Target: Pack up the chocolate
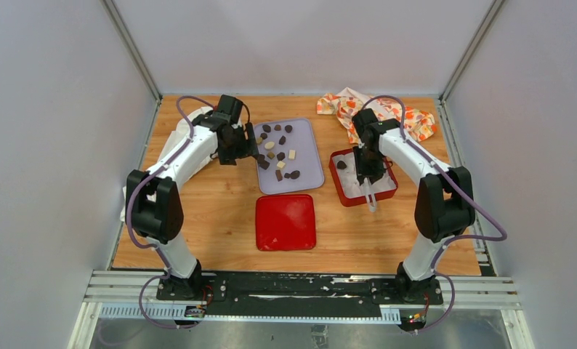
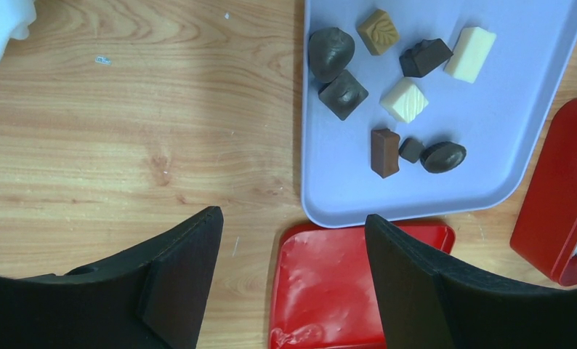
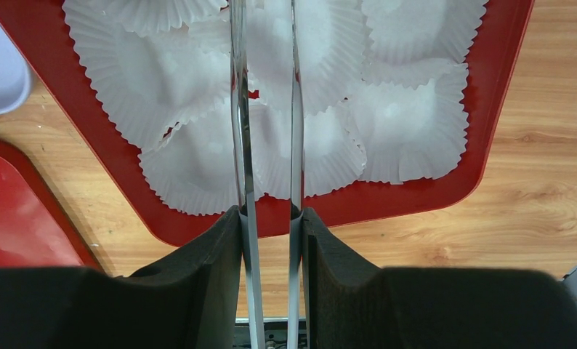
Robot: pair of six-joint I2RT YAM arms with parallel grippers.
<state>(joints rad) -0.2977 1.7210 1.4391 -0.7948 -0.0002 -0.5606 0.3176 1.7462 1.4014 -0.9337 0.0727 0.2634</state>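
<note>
Wooden counter (image 1: pixel 198 218) first: on it sit a purple tray (image 1: pixel 311 172), a red box (image 3: pixel 416 193) full of white paper cups (image 3: pixel 162 73), and a red lid (image 1: pixel 285 222). My left tool (image 2: pixel 293 225) is wide and holds nothing, hanging by the tray's edge. My right tool (image 3: pixel 271 215) squeezes shiny tongs (image 3: pixel 240 145) over the cups. Nearly all the chocolate (image 1: pixel 278 149) lies on the tray. One dark bit may be in the box, but it looks tiny from above. I think packing has barely begun.
</note>
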